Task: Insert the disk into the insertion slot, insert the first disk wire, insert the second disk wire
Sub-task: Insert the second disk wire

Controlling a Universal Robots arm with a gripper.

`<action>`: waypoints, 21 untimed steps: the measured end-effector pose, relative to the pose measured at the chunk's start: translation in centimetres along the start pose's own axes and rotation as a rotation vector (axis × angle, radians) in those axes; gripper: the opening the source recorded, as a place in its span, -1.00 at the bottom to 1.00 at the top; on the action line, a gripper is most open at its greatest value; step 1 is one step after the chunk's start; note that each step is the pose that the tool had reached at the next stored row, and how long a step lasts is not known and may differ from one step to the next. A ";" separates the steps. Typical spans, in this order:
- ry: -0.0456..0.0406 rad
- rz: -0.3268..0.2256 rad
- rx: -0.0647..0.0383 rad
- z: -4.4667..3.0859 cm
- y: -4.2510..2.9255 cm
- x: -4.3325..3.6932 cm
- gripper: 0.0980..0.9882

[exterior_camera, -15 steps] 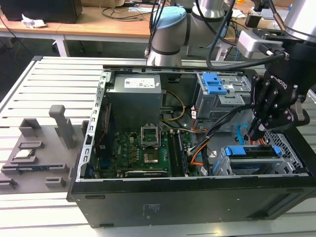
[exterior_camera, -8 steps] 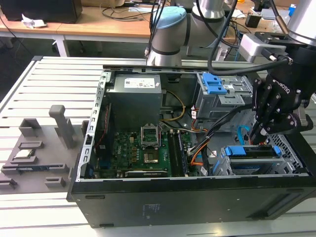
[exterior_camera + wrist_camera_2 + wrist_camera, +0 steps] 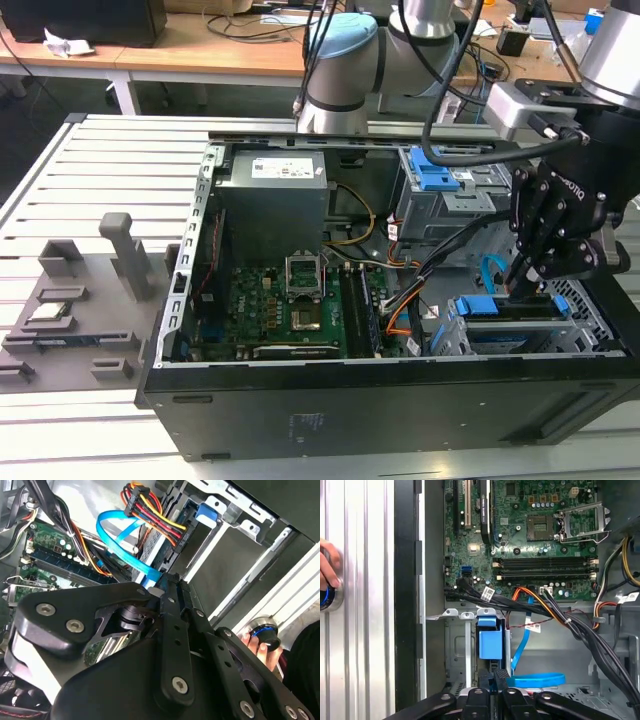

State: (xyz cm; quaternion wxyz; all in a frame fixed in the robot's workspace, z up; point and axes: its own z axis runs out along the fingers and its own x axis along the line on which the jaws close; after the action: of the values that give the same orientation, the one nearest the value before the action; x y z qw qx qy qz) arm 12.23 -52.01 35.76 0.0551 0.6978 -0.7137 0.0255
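In the exterior view, one gripper point(image 3: 527, 283) reaches down onto the one disk point(image 3: 513, 322), which sits inside the insertion slot point(image 3: 462, 335). In the second wrist view, black linkage hides the fingertips, so their spread cannot be told. In the first wrist view, one blue cable point(image 3: 536, 680) curls just beside the gripper.

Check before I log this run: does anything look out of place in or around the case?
A person's hand rests on a blue-ringed knob beside the case, and the blue cable loops loose inside.

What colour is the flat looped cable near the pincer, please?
Bright blue cable, clearest in the second wrist view.
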 end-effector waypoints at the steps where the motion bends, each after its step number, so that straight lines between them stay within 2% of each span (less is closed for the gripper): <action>1: -0.0002 0.000 0.000 0.13 -0.05 -0.02 -0.86; 3: -0.0024 0.000 -0.001 0.60 -0.31 -0.13 -0.86; 4: -0.0118 0.000 -0.001 0.67 -0.39 -0.18 -0.86; 6: -0.0424 -0.002 -0.002 0.88 -0.54 -0.22 -0.86; 7: -0.0455 -0.002 -0.002 0.97 -0.62 -0.23 -0.86; 14: -0.0453 -0.002 -0.002 1.17 -1.03 -0.18 -0.86; 21: -0.0459 -0.002 -0.002 1.58 -1.14 -0.12 -0.86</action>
State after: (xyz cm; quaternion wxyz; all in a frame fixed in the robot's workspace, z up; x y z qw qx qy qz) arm 13.31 -52.10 34.13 0.0393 0.6989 -0.7141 0.0088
